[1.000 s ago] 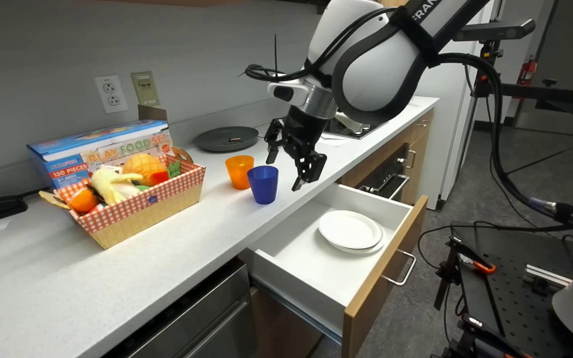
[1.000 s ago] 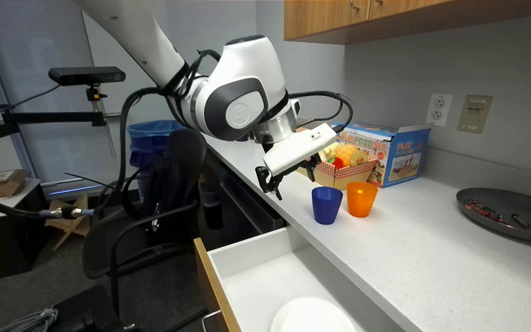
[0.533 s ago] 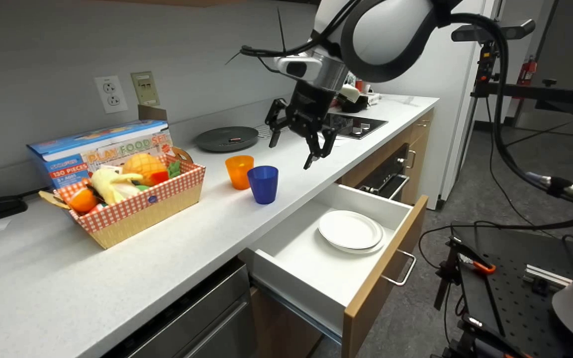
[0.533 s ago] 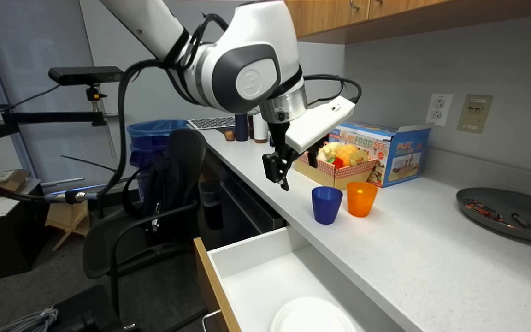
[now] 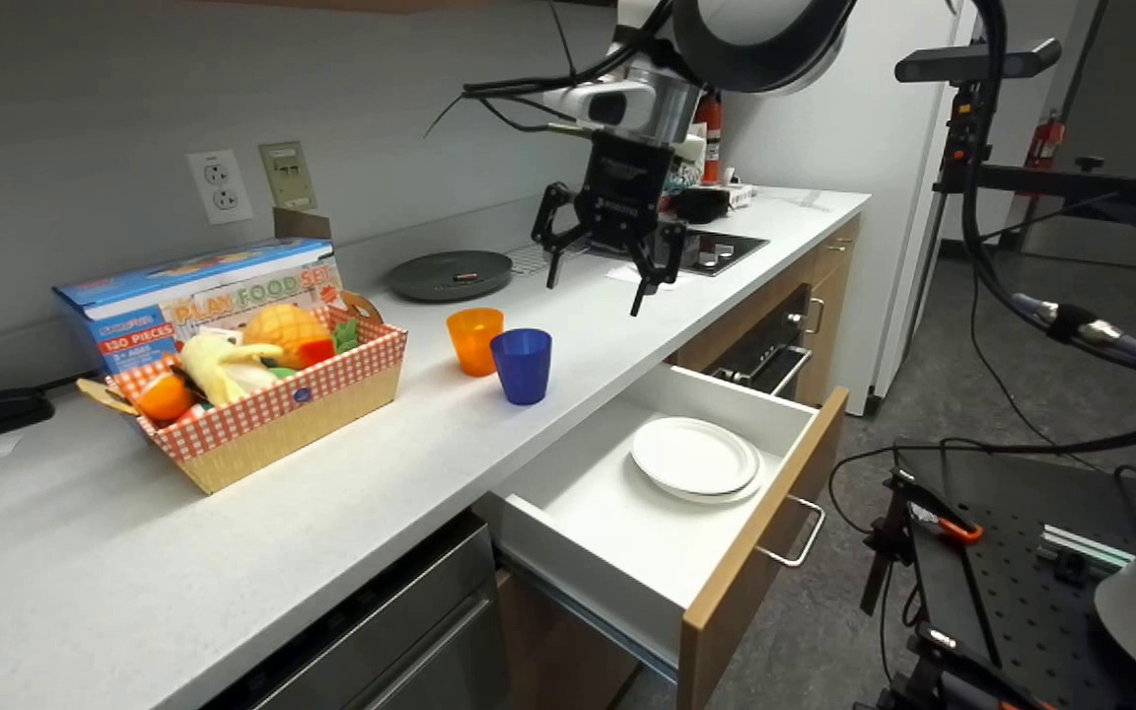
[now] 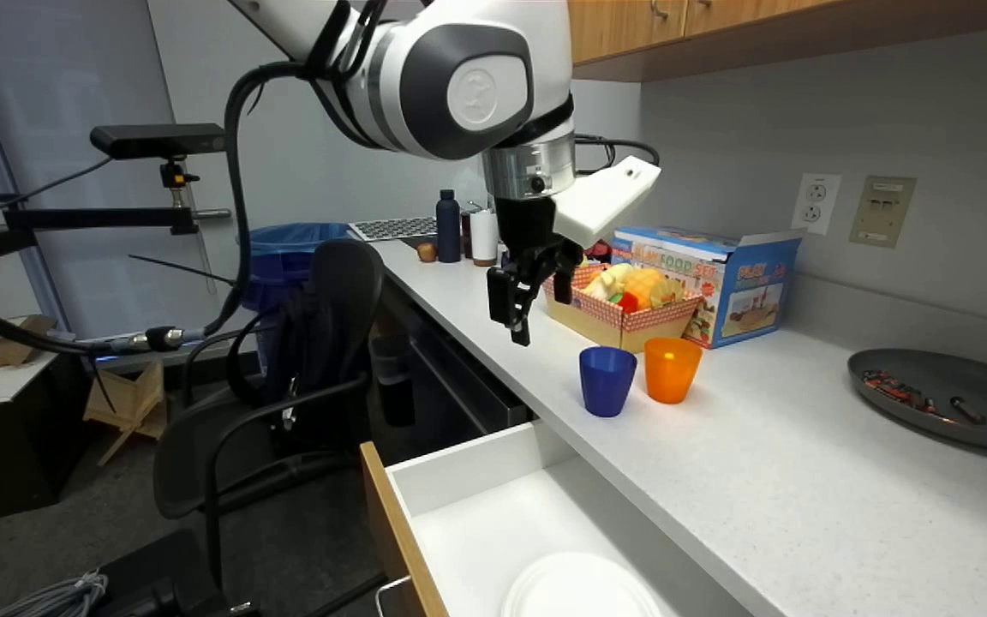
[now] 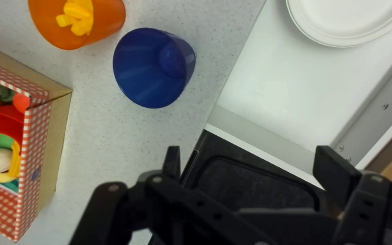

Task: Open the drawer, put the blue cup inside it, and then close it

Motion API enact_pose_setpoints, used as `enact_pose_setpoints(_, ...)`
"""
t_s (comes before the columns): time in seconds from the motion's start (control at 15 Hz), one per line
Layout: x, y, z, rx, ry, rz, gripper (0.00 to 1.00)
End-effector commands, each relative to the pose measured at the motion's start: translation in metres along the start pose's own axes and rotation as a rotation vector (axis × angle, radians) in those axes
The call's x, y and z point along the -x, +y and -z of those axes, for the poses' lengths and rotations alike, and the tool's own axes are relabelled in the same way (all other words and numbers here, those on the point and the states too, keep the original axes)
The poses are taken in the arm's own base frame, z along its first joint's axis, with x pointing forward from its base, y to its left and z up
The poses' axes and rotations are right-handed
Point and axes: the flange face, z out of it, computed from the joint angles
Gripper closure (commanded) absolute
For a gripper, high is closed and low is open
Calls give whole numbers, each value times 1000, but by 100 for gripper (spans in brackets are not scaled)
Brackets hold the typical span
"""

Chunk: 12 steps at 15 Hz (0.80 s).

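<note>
The blue cup [image 5: 522,370] stands upright on the countertop near its front edge, close to the orange cup; the wrist view looks into its mouth [image 7: 141,69], and nothing shows inside. Below the counter the drawer [image 5: 760,567] is pulled out, with its wood front, slim bar handle [image 5: 800,537] and white interior [image 6: 485,514] showing. My gripper [image 5: 596,288] hangs above the counter, higher than the cup and apart from it. In the wrist view the jaws stand wide with nothing between the fingers [image 7: 333,173], and the cup lies beyond them to the upper left.
White plates [image 5: 691,456] lie in the drawer. Beside the blue cup is an orange cup [image 7: 109,20] holding yellow pieces. A checkered basket of play food [image 5: 292,414], a play food box [image 6: 716,283] and a dark pan [image 6: 948,398] are also on the counter. A wooden cabinet [image 6: 768,34] hangs above.
My arm has risen, and the gripper has swung from a slant to point more nearly straight down. Both cups and the pulled-out drawer have kept their places.
</note>
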Motion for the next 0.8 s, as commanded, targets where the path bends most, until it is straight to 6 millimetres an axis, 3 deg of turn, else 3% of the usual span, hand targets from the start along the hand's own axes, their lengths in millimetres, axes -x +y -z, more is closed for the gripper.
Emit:
enact_pose_setpoints(0.0, -1, 0, -1, -3, 0, 1, 0)
enact_pose_setpoints(0.33, 7, 3, -11, -37, -8, 221, 0)
enact_pose_setpoints(0.73, 40, 10, -33, -78, -31, 436, 0)
